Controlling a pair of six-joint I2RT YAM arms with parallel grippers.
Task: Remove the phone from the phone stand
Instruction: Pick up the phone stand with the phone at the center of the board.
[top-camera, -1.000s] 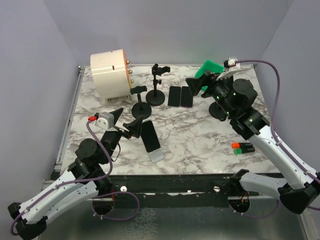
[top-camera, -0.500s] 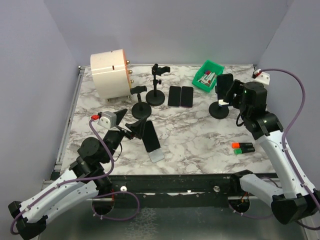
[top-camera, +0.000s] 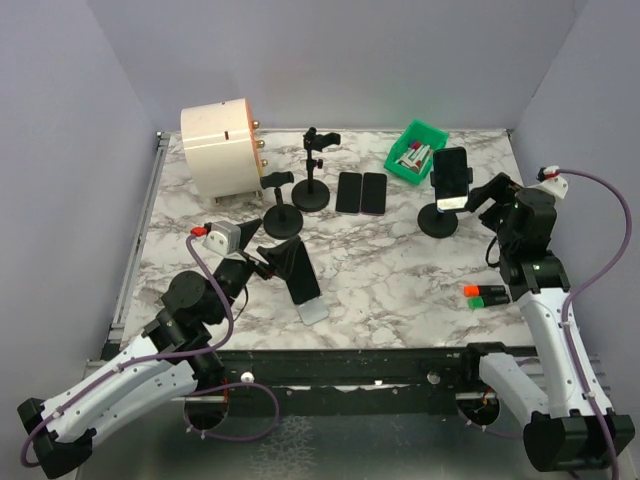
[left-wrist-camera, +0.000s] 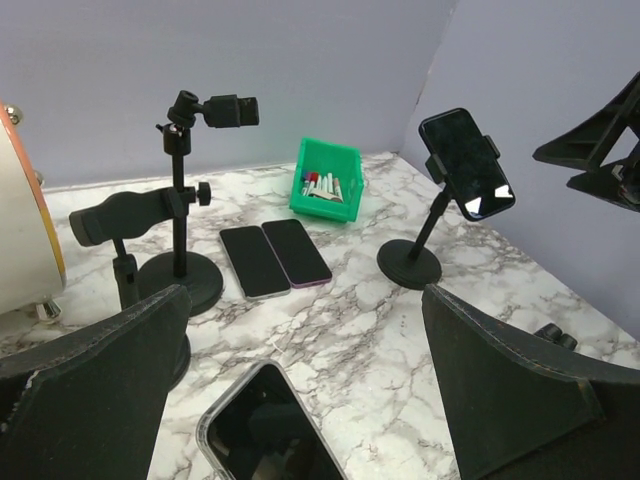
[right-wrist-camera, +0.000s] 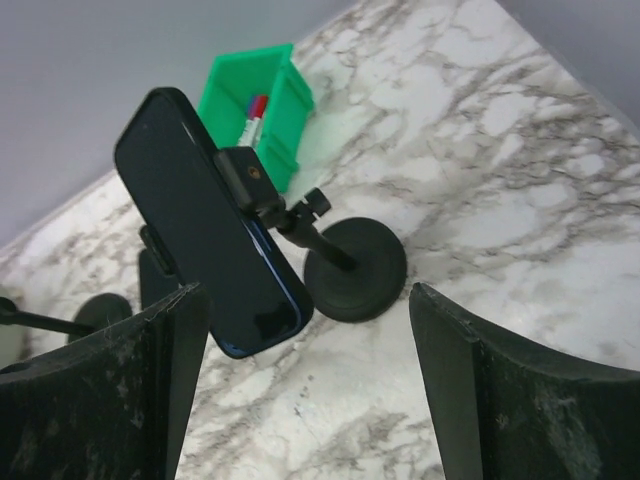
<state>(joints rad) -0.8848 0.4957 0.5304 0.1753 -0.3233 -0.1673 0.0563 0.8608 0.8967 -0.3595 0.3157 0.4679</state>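
- The marble table (top-camera: 400, 290) is carrying everything, with both arms reaching in from its near edge.
- A white drum (top-camera: 222, 146) is lying on its side at the far left corner.
- The right gripper (top-camera: 492, 193) is hovering to the right of the mounted phone and is apart from it. Its fingers are spread wide and gripping nothing. In the wrist view, the right gripper (right-wrist-camera: 305, 290) is framing the phone and its stand between the two pads.
- The left gripper (top-camera: 262, 262) is hanging high over the near left part of the table. It is also gaping wide and carrying nothing.
- The phone stand (top-camera: 438, 222) is standing on its round base at the far right, near the green bin. Its clamp is gripping the phone.
- Two bare stands (top-camera: 312, 170) are standing between the drum and the flat phones. One is tall and one is shorter.
- A green bin (top-camera: 416, 151) is sitting at the far edge and is holding pens.
- The phone (top-camera: 451, 178) is sitting in the stand's clamp, tilted back with its dark screen up.
- A dark phone (top-camera: 300, 272) is lying flat just beside the left gripper.
- Two phones (top-camera: 360, 193) are lying side by side, touching, near the tall stand.
- An orange marker and a green marker (top-camera: 486, 294) are lying together near the right arm.
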